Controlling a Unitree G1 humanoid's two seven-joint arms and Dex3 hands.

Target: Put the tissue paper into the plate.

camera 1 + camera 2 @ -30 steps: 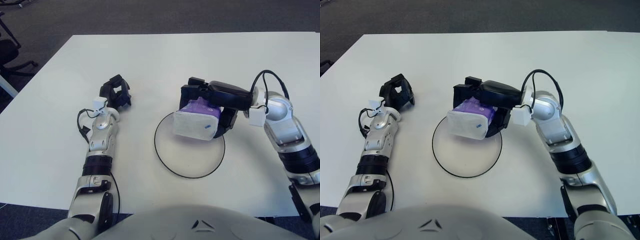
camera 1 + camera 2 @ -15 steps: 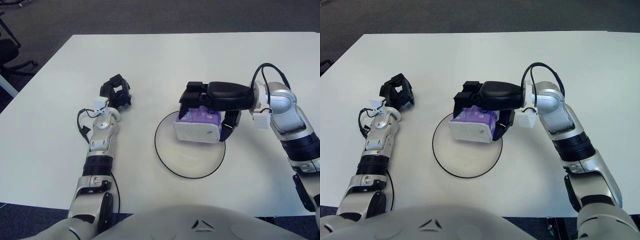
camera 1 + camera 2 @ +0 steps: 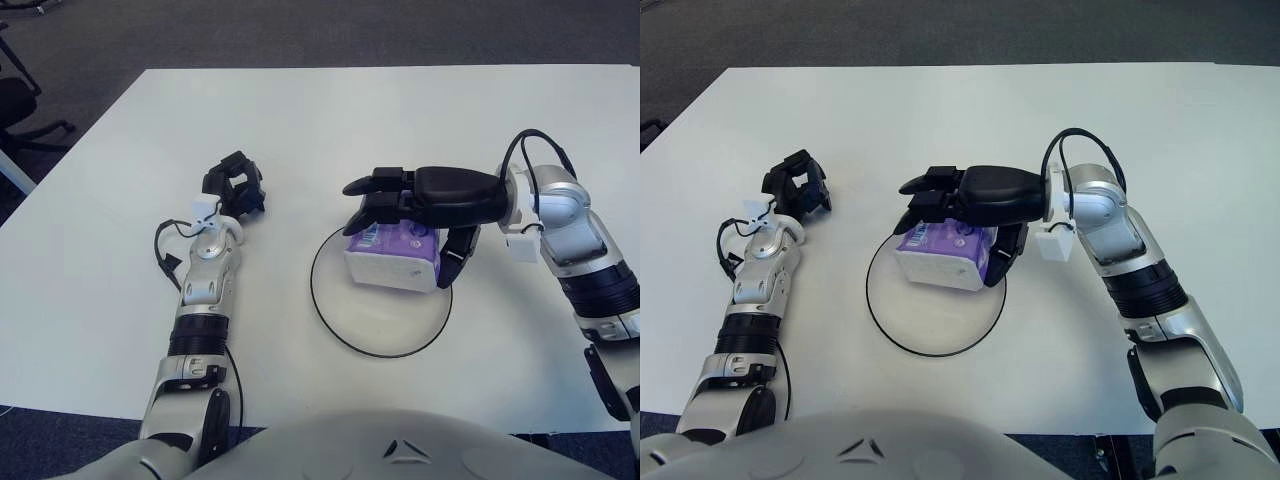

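One soft purple-and-white tissue pack [image 3: 393, 255] inside round clear plate [image 3: 352, 335], right hand [image 3: 400, 200] splayed above.

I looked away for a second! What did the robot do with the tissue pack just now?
The right hand tipped the tissue pack level and set it down on the plate. Its fingers then opened and lifted off, so the pack looks released. The plate stayed in place, and the left hand, off to the plate's left, barely shifted.
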